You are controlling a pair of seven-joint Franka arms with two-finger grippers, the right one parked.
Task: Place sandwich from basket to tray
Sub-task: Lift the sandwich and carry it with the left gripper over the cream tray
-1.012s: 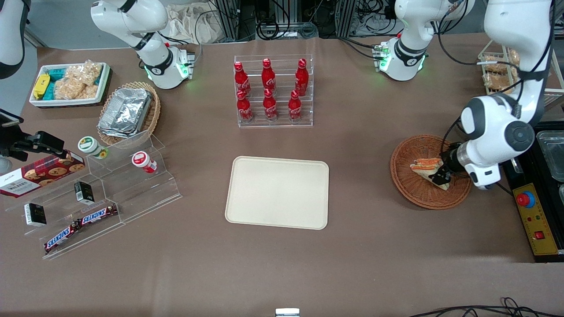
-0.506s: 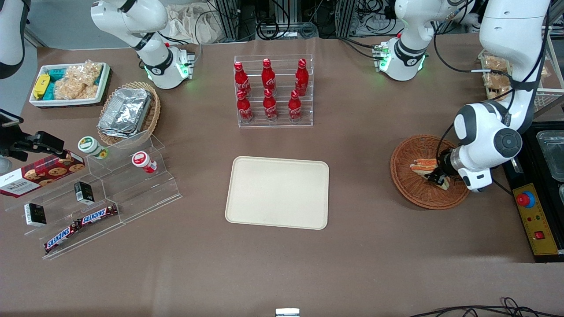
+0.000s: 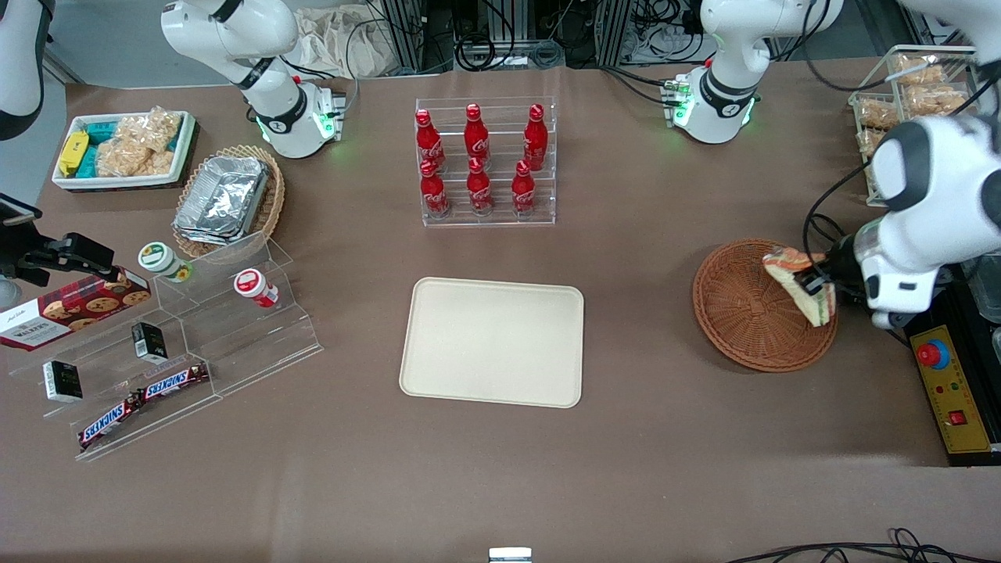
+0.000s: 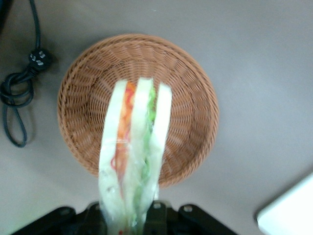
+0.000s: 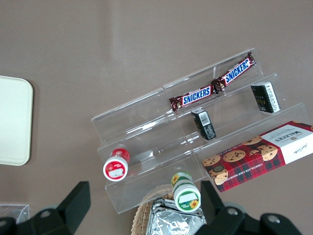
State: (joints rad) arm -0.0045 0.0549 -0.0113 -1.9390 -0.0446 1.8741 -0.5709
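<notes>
The gripper (image 3: pixel 821 283) hangs above the basket (image 3: pixel 743 313), at the rim on the working arm's side, its fingers (image 4: pixel 155 211) closed on the sandwich (image 3: pixel 798 283). The sandwich is clear of the wicker — held in the air, its layered edge of orange, red and green filling plain in the wrist view (image 4: pixel 134 161), with the basket (image 4: pixel 190 98) under it. The tray (image 3: pixel 493 341) lies flat on the desk (image 3: pixel 641 438) well apart from the basket, toward the parked arm's end — nothing on it. A rack of red bottles (image 3: pixel 485 160) stands farther from the front camera than the tray.
</notes>
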